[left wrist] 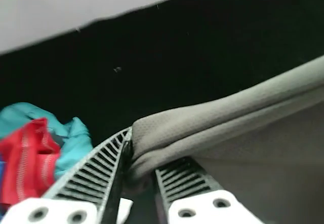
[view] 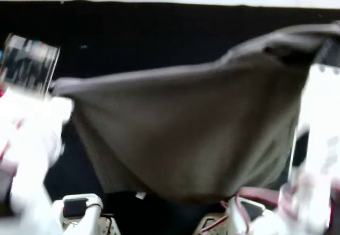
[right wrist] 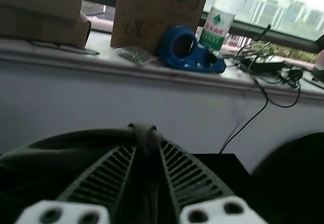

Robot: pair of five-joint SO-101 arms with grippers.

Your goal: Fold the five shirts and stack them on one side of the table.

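At the near edge of the table (view: 133,33), in the high view, the two arm bases (view: 79,206) sit side by side below the raised garment. Directly above them, the gray shirt (view: 186,134) hangs stretched between both arms, lifted off the black table surface, with its lower edge sagging toward the bases.

The left gripper (left wrist: 139,155) is closed tightly on one upper edge of the gray shirt; the fabric bunches into a thick fold between the ribbed fingers (left wrist: 96,165). The right gripper (right wrist: 147,142) is likewise closed on the opposite edge, with a small roll of gray cloth pinched at the fingertips. In the high view, the right-hand end of the shirt sits higher than the left-hand end.

Farther out, in the left wrist view, a red shirt (left wrist: 28,158) lies crumpled on top of a teal shirt (left wrist: 76,133) on the table.

Beyond the table, in the right wrist view, a white ledge (right wrist: 50,62) carries a cardboard box (right wrist: 157,11), a blue plastic part (right wrist: 185,49), a clear bottle (right wrist: 220,21) and black cables (right wrist: 258,97).
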